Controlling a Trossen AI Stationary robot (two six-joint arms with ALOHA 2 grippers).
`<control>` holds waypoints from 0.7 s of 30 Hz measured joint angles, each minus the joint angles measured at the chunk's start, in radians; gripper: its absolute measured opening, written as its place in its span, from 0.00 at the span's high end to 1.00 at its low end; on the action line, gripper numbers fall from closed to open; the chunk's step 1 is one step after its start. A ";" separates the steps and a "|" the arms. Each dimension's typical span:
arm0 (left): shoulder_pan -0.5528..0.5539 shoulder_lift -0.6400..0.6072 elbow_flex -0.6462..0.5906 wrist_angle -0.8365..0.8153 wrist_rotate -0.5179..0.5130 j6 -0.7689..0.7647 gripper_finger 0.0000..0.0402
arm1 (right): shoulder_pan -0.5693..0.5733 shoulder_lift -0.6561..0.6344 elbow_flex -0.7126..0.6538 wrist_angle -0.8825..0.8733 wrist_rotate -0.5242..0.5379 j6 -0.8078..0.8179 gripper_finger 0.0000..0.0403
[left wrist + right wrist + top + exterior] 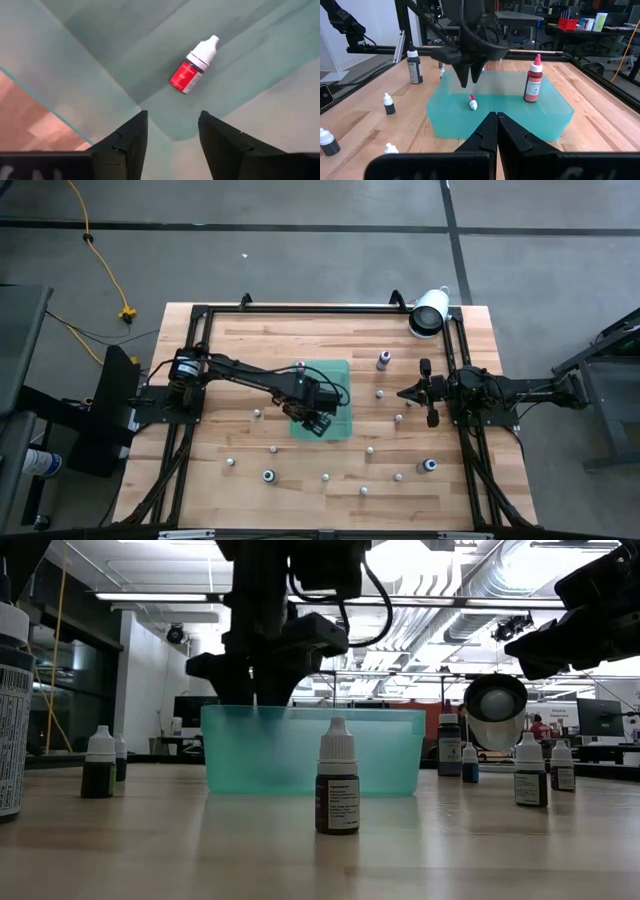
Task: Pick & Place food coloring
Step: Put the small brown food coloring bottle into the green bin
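A small red bottle (472, 103) lies inside the green tray (530, 120).

One green tray (340, 370) holding one small red bottle (192, 72), about fourteen small bottles (269, 475) scattered on the surface (230, 350), one white cylinder (429, 313), and two arms.

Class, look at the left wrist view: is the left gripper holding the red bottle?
No, the red bottle lies loose in the green tray, beyond the open left gripper.

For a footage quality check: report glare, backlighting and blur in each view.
Low view: bright ceiling lights silhouette the left pincer above the tray. Left wrist view: the small red bottle is sharp, its fingers soft. High view: even light.
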 joint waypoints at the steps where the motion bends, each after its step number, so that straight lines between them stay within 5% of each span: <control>1: 0.004 0.000 0.017 -0.013 -0.004 0.020 0.58 | 0.000 0.000 0.000 0.000 0.000 0.000 1.00; 16: 0.033 -0.004 0.449 -0.394 -0.213 0.303 0.58 | 0.000 0.000 0.000 0.000 0.000 0.000 1.00; 21: 0.033 -0.063 0.472 -0.447 -0.272 0.316 0.58 | 0.000 0.000 0.000 0.000 0.000 0.000 1.00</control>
